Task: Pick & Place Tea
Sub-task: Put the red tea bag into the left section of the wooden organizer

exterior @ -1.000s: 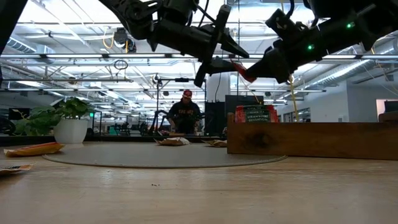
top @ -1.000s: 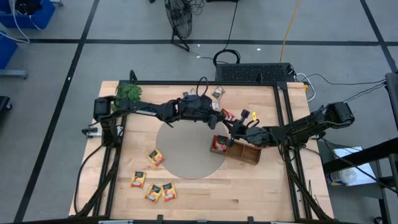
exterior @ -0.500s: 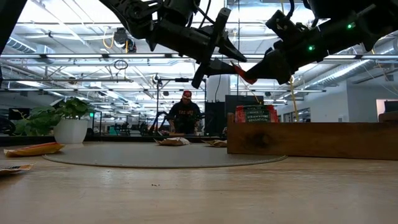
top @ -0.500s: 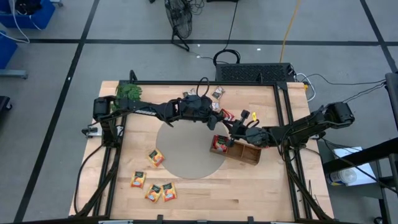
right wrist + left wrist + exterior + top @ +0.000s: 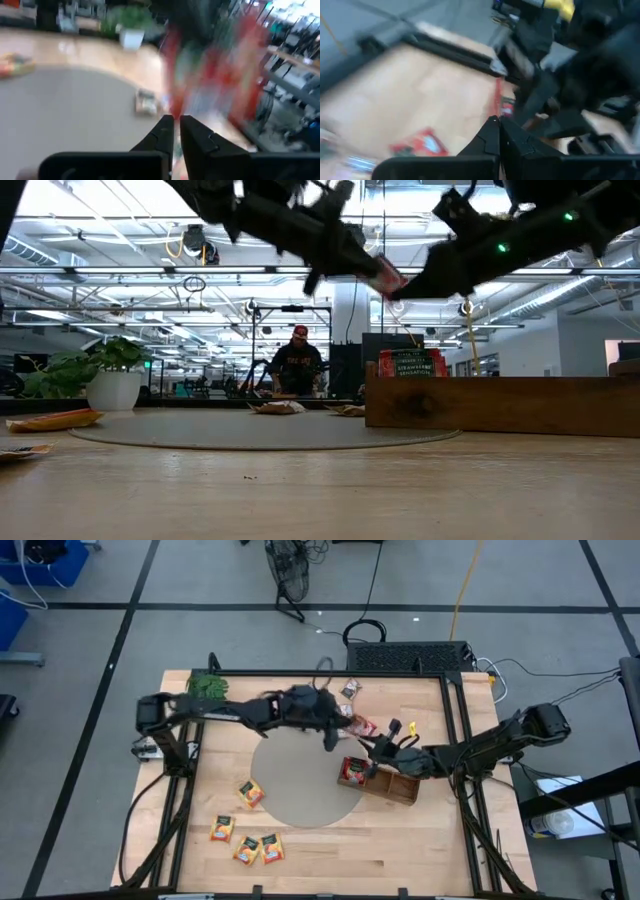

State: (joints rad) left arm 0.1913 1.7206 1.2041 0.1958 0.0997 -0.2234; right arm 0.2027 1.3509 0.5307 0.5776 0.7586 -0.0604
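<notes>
A red tea sachet (image 5: 363,726) hangs in the air between my two grippers, above the table's middle right. My left gripper (image 5: 345,726) is shut on it from the left. My right gripper (image 5: 377,745) stands just right of it, its fingers a narrow slit apart (image 5: 175,125). Another red sachet (image 5: 352,772) stands upright in the left end of the wooden tray (image 5: 392,786). Several orange sachets (image 5: 247,849) lie flat near the front left, and two grey-white ones (image 5: 350,690) lie by the far edge. My left gripper pinches the red sachet's left edge (image 5: 374,270) between its two fingers, which reach in roughly level from the table's left. The sachet sticks out past the fingertips toward my right gripper, tilted and lifted clear of the table. My right gripper's fingertips are close to the sachet's other edge (image 5: 398,284); I cannot tell whether they touch it.
A round grey mat (image 5: 300,785) covers the table's middle. A green sprig (image 5: 207,688) in a white pot (image 5: 113,390) stands at the far left corner. One more red sachet (image 5: 417,145) lies on the wood. A person (image 5: 298,362) is in the room beyond the table.
My left gripper has shut on the red sachet that my right gripper was holding out. It has then drawn up and a little toward the table's left, taking the sachet with it. My right gripper has stayed about where it was.
</notes>
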